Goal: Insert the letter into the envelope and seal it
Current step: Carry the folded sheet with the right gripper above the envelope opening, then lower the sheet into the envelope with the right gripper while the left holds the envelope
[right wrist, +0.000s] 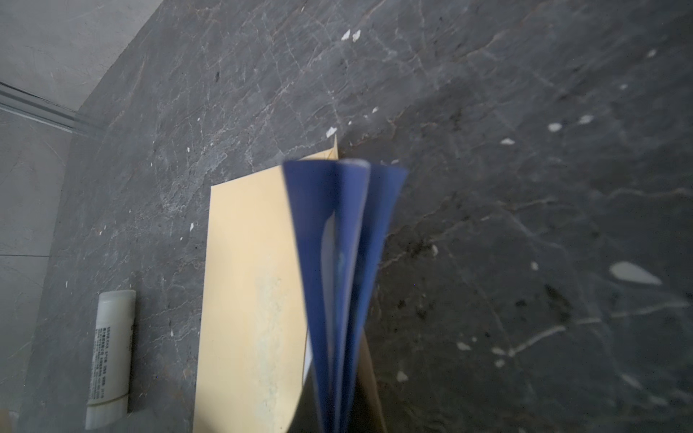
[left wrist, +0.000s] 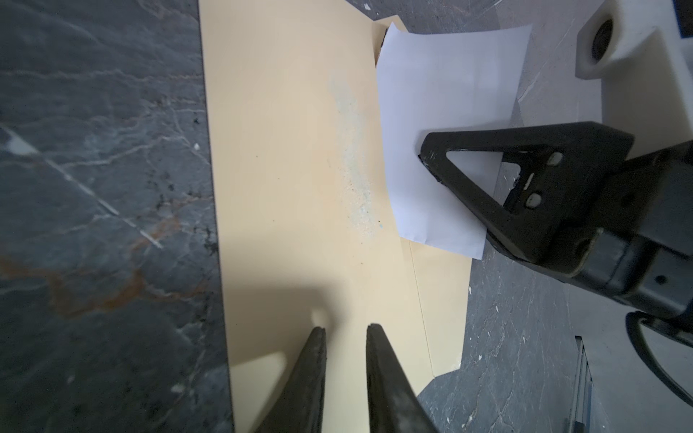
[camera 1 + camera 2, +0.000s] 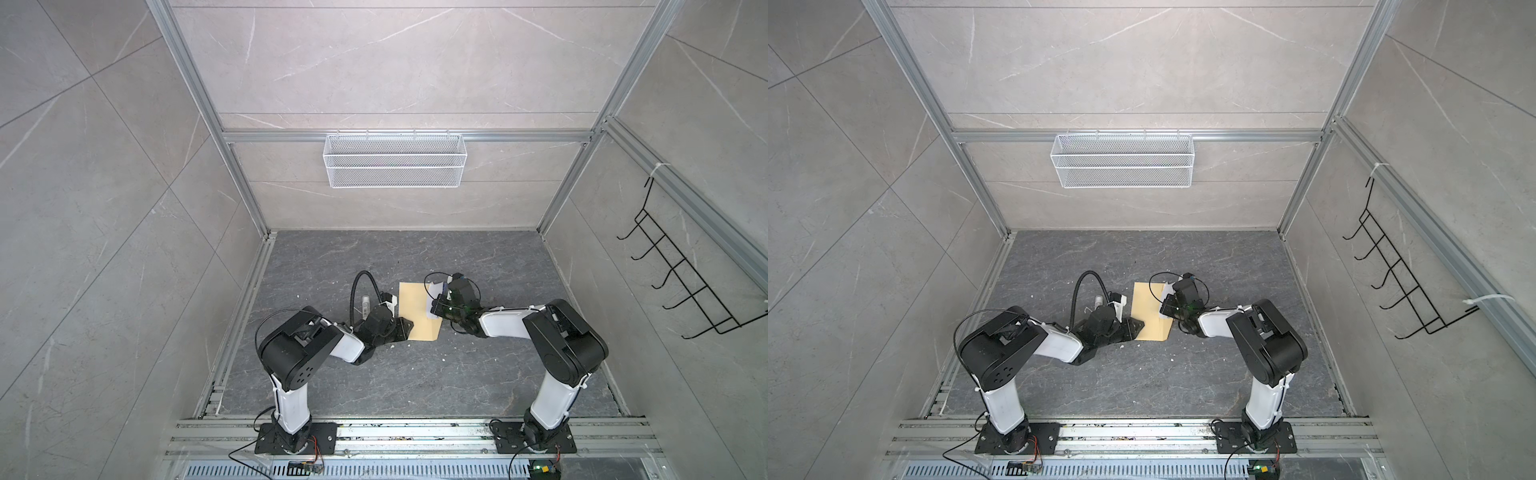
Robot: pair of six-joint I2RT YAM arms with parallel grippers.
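The tan envelope [image 3: 415,316] [image 3: 1150,316] lies flat on the dark stone tabletop, its flap [image 2: 438,300] spread open toward the right arm. The letter [image 2: 442,112] is folded, white outside and dark blue inside [image 1: 345,243]. My right gripper [image 2: 427,153] [image 3: 435,305] is shut on it and holds it at the envelope's mouth. The letter's leading edge seems to slip under the envelope's top layer. My left gripper [image 2: 347,328] [image 3: 403,328] stands over the envelope's near end, jaws a little apart with nothing between them.
A white glue stick [image 1: 110,356] [image 3: 365,305] lies on the table left of the envelope. A white wire basket [image 3: 395,160] hangs on the back wall and a black hook rack [image 3: 685,282] on the right wall. White crumbs dot the table.
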